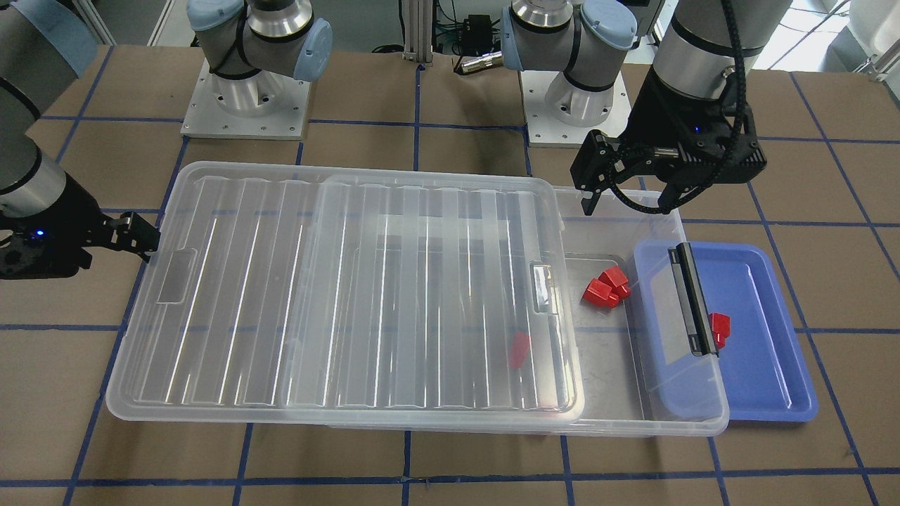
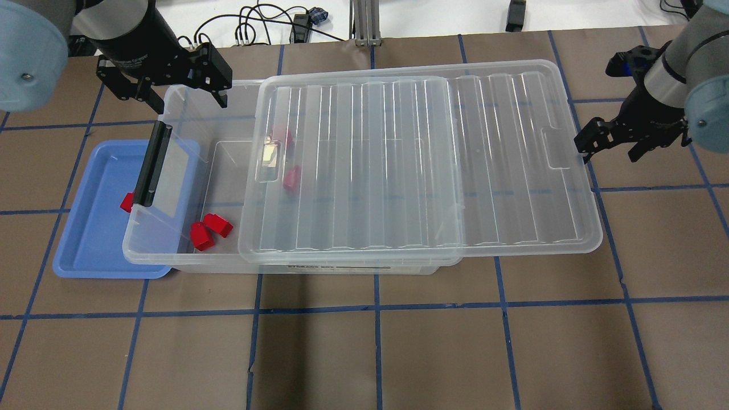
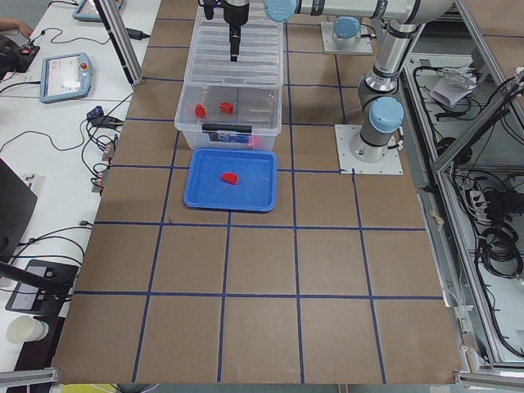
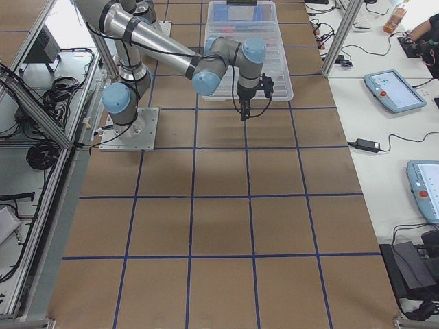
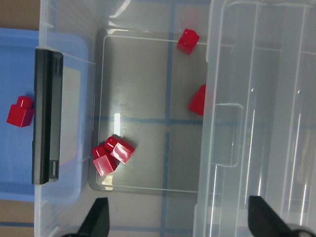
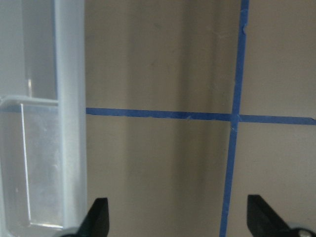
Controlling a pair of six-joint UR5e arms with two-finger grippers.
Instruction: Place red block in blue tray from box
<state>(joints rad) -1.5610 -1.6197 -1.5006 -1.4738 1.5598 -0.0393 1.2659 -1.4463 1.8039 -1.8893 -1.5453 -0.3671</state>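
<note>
Atop box [image 2: 171, 259], clear lid [image 2: 421, 165], covering blocks [image 2: 292, 177]

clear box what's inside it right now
In the open end of the box lies a tight cluster of red blocks. By the edge of the lid lie two more red blocks. The ribbed lid covers the rest, but anything under it can still be made out.

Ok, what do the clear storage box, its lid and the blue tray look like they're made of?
Clear rectangular storage box: likely glossy plastic; blue tape lines show through.
Ribbed clear lid: probably the same, bright glare streaks.
Shallow blue tray: seemingly opaque moulded plastic, smooth sheen.
</note>
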